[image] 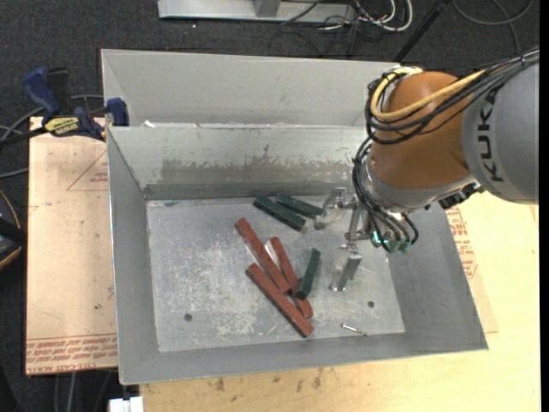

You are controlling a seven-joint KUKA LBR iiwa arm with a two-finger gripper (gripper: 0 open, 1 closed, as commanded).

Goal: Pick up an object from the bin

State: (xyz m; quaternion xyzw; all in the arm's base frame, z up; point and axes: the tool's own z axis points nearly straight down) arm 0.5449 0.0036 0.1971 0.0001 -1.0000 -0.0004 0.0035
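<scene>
The claw hangs low over the bare floor of the bin, just right of a dark green stick that lies against the loosely crossed red-brown sticks. It is probably lining up on that green stick. I cannot tell whether it is spread or pressed together.

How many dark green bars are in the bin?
3. Two lie side by side near the back wall: the rear green bar and the front green bar. The third green bar lies mid-bin, against the red-brown bars. The arm may hide more.
</scene>
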